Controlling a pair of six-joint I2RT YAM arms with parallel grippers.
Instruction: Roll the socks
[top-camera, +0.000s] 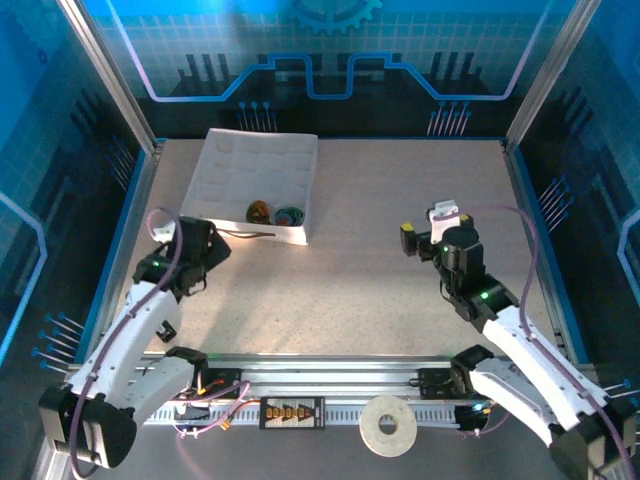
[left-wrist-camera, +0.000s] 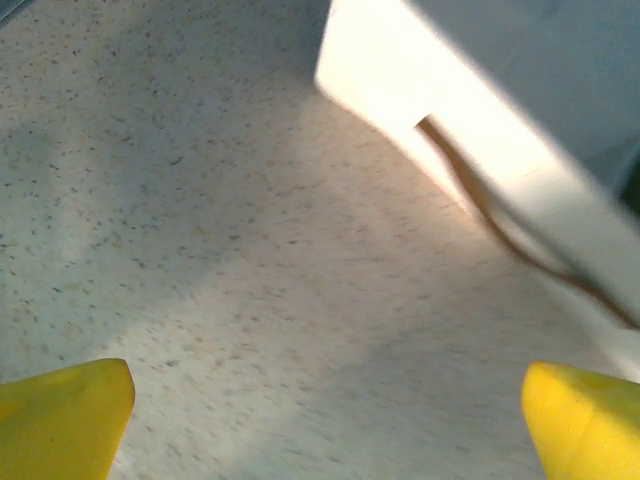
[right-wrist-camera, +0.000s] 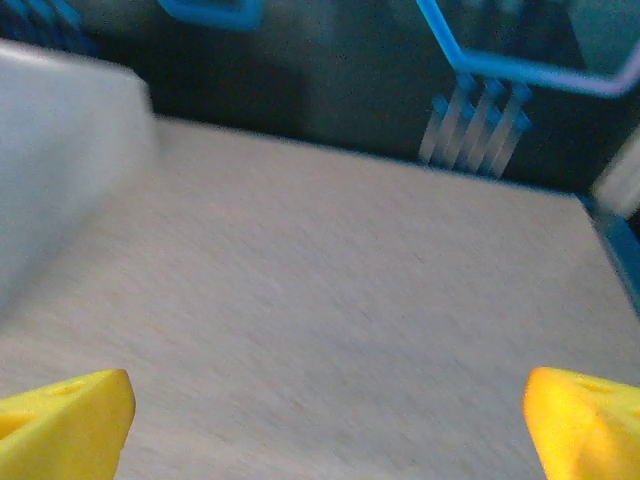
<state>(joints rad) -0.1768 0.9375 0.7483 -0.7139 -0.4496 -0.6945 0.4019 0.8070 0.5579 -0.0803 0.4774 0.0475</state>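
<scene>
Both socks lie rolled up in the front compartments of the white gridded tray (top-camera: 230, 165): an orange-brown roll (top-camera: 259, 211) and, beside it, a grey-blue and green roll (top-camera: 290, 215). My left gripper (top-camera: 213, 250) sits just left of the tray's near corner. In the left wrist view the left gripper (left-wrist-camera: 325, 425) is open, with its yellow fingertips (left-wrist-camera: 70, 415) far apart over bare table and the tray wall (left-wrist-camera: 480, 140) ahead. My right gripper (top-camera: 425, 230) hovers at mid-right, well away from the tray. The right gripper (right-wrist-camera: 325, 425) is open over bare tabletop.
A roll of white tape (top-camera: 388, 426) lies on the rail between the arm bases. Blue-lit walls and metal posts enclose the table (top-camera: 350, 290). A thin brown cord (left-wrist-camera: 500, 230) hangs along the tray's side. The tray (right-wrist-camera: 60, 150) blurs at the left of the right wrist view.
</scene>
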